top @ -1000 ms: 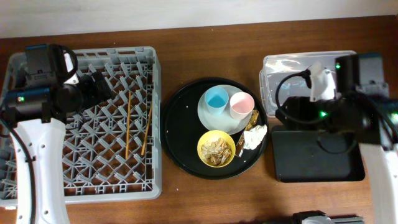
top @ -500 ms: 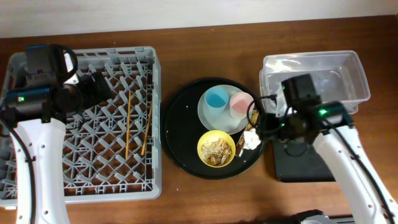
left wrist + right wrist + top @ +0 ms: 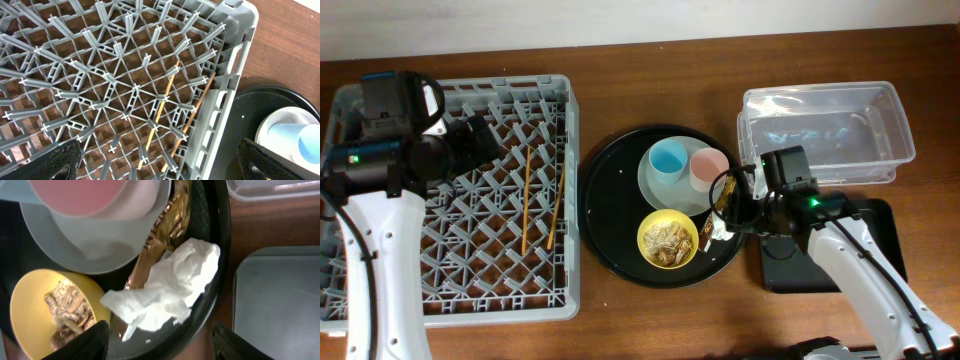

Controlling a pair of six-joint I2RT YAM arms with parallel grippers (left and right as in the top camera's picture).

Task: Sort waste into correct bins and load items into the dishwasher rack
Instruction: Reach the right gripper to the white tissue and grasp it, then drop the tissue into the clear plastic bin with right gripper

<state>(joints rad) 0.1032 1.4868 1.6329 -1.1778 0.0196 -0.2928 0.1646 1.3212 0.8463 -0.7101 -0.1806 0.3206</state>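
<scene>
The grey dishwasher rack (image 3: 380, 255) holds two wooden chopsticks (image 3: 527, 198), also in the left wrist view (image 3: 162, 107). My left gripper (image 3: 485, 140) hovers open and empty over the rack (image 3: 235, 55). A pale plate (image 3: 665, 190) carries a blue cup (image 3: 669, 158) and a pink cup (image 3: 708, 168). A yellow bowl (image 3: 668, 238) holds tan scraps (image 3: 67, 312). My right gripper (image 3: 160, 345) is open just above the white napkin (image 3: 170, 285), which lies on the brown-gold wrapper (image 3: 160, 245). In the overhead view it (image 3: 725, 215) sits at the round tray's right side.
The plate, bowl and waste sit on a big round black tray (image 3: 610, 215). The clear tub (image 3: 825, 135) stands at the back right, with the flat black tray (image 3: 830, 265) in front of it, close to my right arm.
My right arm has swung left from over the clear tub and flat black tray to the round tray's right edge, above the napkin. The left arm has not moved.
</scene>
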